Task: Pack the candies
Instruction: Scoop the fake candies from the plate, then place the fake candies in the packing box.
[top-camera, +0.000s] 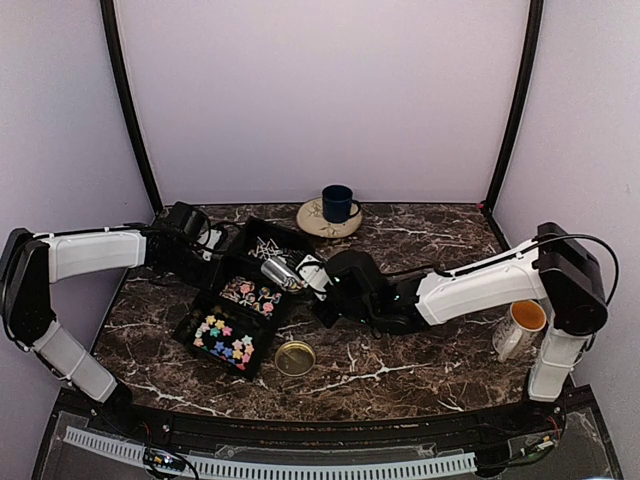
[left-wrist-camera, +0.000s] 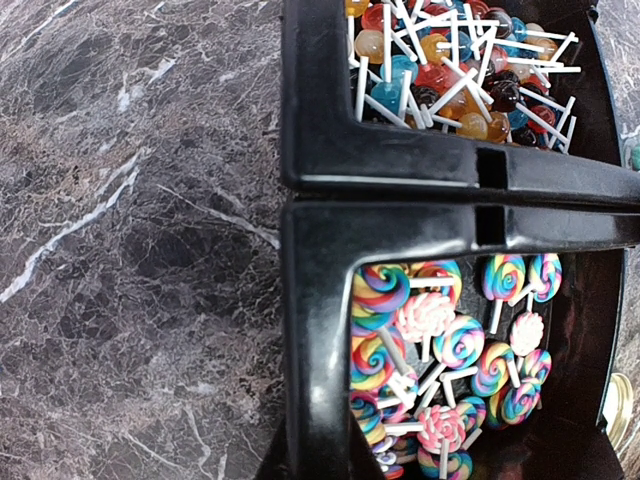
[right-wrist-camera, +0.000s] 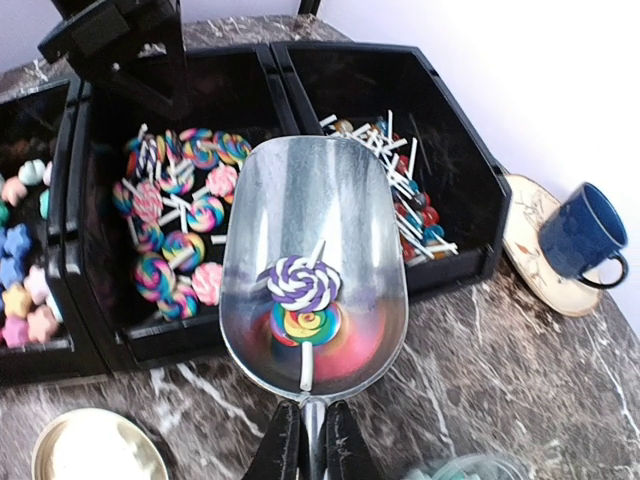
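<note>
The candies lie in a black three-part tray (top-camera: 185, 330): pastel stars (top-camera: 226, 336), swirl lollipops (right-wrist-camera: 180, 220) in the middle part, and small ball lollipops on white sticks (right-wrist-camera: 410, 190) at the far end. My right gripper (right-wrist-camera: 315, 447) is shut on the handle of a metal scoop (right-wrist-camera: 315, 230). The scoop hangs over the tray's side wall with two swirl lollipops (right-wrist-camera: 303, 300) in it, one purple-white and one rainbow. My left gripper (left-wrist-camera: 320, 465) is shut on the tray's rim (left-wrist-camera: 320, 300) beside the middle part, its fingers astride the wall.
A gold lid (top-camera: 295, 357) lies in front of the tray. A clear jar (right-wrist-camera: 470, 468) shows at the bottom of the right wrist view. A blue mug (top-camera: 338, 203) stands on a plate (top-camera: 312, 222) at the back. A white mug (top-camera: 520, 327) stands at the right edge.
</note>
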